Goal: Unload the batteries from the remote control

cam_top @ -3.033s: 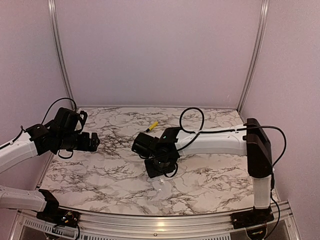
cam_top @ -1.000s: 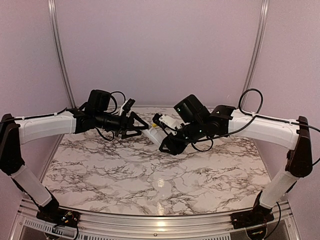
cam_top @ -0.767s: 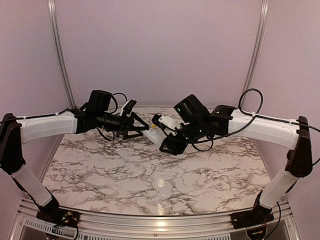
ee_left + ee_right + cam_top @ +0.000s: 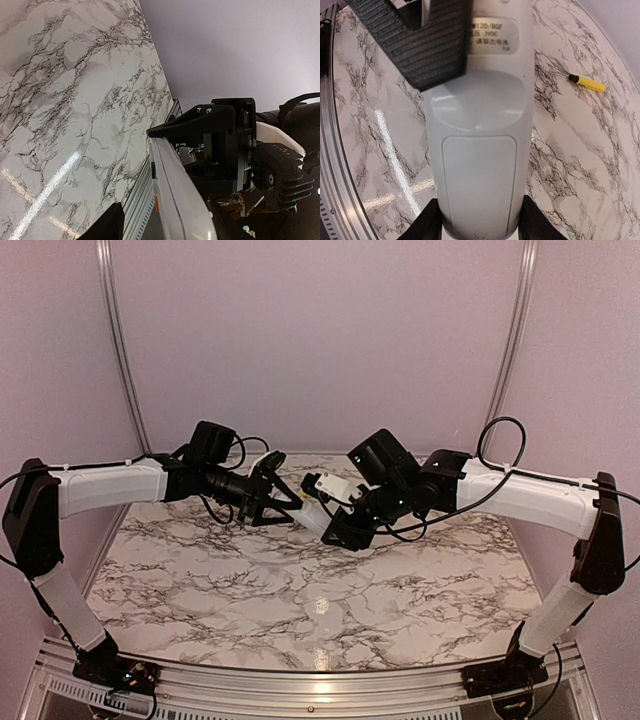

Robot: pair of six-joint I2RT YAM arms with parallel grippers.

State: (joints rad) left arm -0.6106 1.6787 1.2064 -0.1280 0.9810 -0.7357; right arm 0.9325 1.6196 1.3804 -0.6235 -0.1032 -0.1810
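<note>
The white remote control (image 4: 311,513) is held in the air above the middle of the table. My right gripper (image 4: 338,528) is shut on its lower end, seen close in the right wrist view (image 4: 477,226). The remote's back (image 4: 479,125) faces that camera, with the battery cover (image 4: 477,185) closed, so the batteries are hidden. My left gripper (image 4: 288,502) is open and straddles the remote's other end (image 4: 175,200). One of its black fingers (image 4: 427,45) lies over the remote's back. In the left wrist view, a gap shows between a finger (image 4: 107,227) and the remote.
A yellow-handled screwdriver (image 4: 587,84) lies on the marble table (image 4: 200,580) toward the back. Pale lilac walls close in the rear and both sides. The metal front rail (image 4: 137,200) shows below the remote.
My left gripper has moved right, and its open fingers now reach over the remote's end. The right gripper holds the remote almost still. Three seconds ago the right gripper was low over the table.
</note>
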